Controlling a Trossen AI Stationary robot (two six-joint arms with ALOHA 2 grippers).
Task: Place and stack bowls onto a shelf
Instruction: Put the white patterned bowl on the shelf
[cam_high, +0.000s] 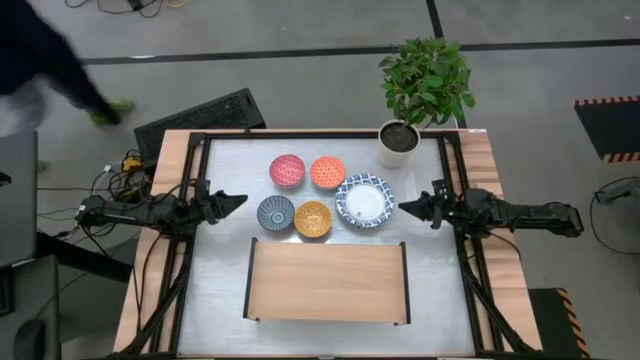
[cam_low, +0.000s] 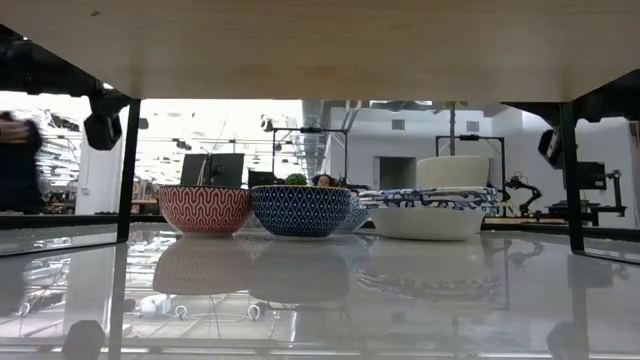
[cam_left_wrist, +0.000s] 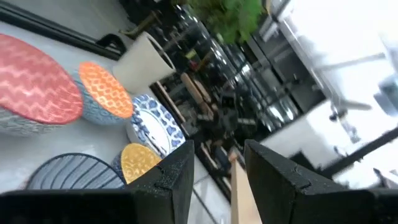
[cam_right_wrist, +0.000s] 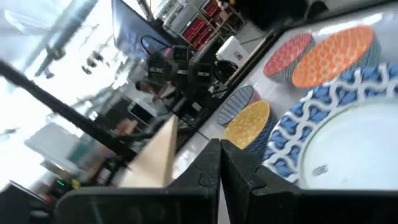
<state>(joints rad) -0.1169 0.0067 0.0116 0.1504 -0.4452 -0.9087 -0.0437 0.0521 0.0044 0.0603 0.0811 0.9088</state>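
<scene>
Four bowls and a stack of plates stand on their bases in a cluster on the table, beyond the shelf (cam_high: 328, 282). These are the pink-red bowl (cam_high: 287, 170), the orange bowl (cam_high: 327, 172), the large blue-and-white plates (cam_high: 365, 200), the dark blue-grey bowl (cam_high: 276, 212) and the yellow bowl (cam_high: 313, 218). The shelf is a light-wood board on black end frames and nothing lies on it. My left gripper (cam_high: 240, 201) (cam_left_wrist: 217, 168) is open, just left of the dark blue-grey bowl. My right gripper (cam_high: 403, 207) (cam_right_wrist: 221, 165) is shut, just right of the blue-and-white plates (cam_right_wrist: 348, 143). Neither touches a bowl.
A green plant in a white pot (cam_high: 399, 140) stands at the table's far right, close behind the blue-and-white plates. Black frame rails (cam_high: 190, 260) run along both table sides. A person (cam_high: 40, 60) moves on the floor beyond the far left corner.
</scene>
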